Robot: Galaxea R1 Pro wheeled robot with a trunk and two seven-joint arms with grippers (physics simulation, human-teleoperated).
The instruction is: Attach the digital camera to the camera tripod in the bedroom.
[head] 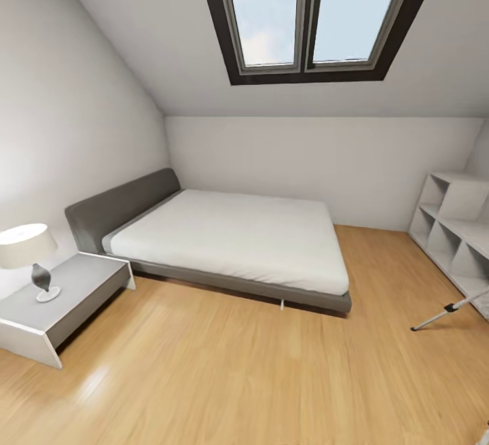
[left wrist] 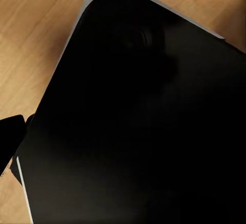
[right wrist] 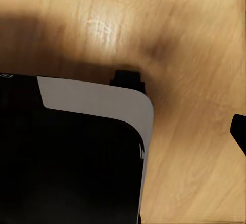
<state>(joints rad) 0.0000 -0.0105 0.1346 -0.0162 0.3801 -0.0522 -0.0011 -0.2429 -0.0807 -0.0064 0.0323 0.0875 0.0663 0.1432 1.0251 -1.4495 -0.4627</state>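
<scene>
I am looking into the bedroom, with its light wood floor [head: 224,370], pale walls and a skylight [head: 316,13] in the sloped ceiling. One silver leg of the camera tripod [head: 448,309] reaches in from the right edge and ends in a black foot on the floor; the rest of the tripod is cut off. The digital camera is out of view. A dark sliver at the edge of each wrist view may be a fingertip [left wrist: 10,137] [right wrist: 239,131]. I cannot tell how the jaws stand.
A grey bed [head: 238,234] with a white mattress stands against the left wall. Beside it is a low nightstand [head: 64,302] with a lamp [head: 30,255]. White open shelves [head: 451,231] line the right wall behind the tripod leg. My black base [left wrist: 143,126] [right wrist: 66,162] sits over the floor.
</scene>
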